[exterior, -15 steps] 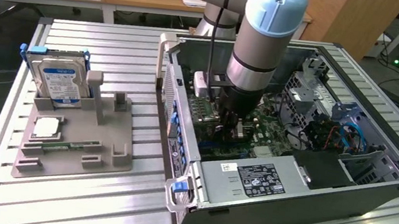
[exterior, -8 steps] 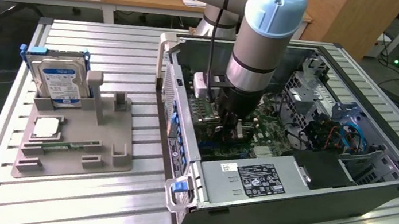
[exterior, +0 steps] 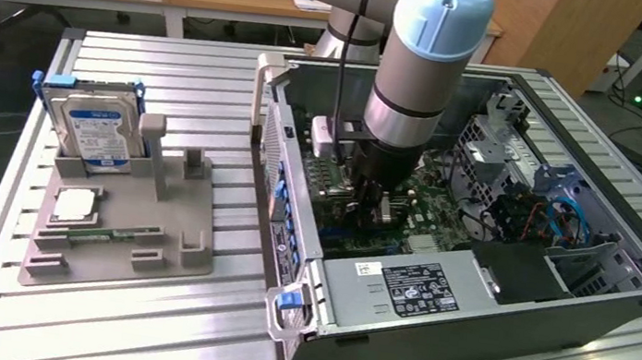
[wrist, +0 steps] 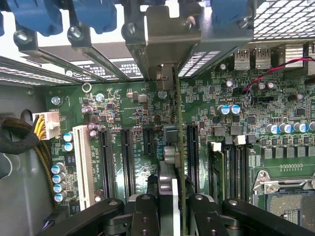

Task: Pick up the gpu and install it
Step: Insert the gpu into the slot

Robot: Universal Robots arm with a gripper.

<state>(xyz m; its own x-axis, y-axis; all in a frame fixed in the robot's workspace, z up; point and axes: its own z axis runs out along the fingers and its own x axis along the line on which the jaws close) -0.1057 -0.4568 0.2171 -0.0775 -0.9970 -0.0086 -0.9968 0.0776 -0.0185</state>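
Note:
The gpu [wrist: 180, 142] stands on edge between my fingers, seen as a thin green line with dark parts on one side. Its silver end bracket [wrist: 167, 39] reaches the rear expansion openings of the computer case [exterior: 453, 309]. My gripper [wrist: 170, 199] is shut on the gpu over the green motherboard [wrist: 123, 108], beside the long black expansion slots [wrist: 106, 157]. I cannot tell whether the card's edge sits in a slot. In the exterior view the gripper [exterior: 374, 201] is lowered deep into the open case.
A grey fixture tray [exterior: 165, 234] lies at the exterior view's left, with a silver hard drive [exterior: 98, 127] upright, a memory stick [exterior: 115, 234] and a square chip [exterior: 76, 204]. Blue slot latches [wrist: 93, 14] and a cable bundle [wrist: 19, 135] sit close by.

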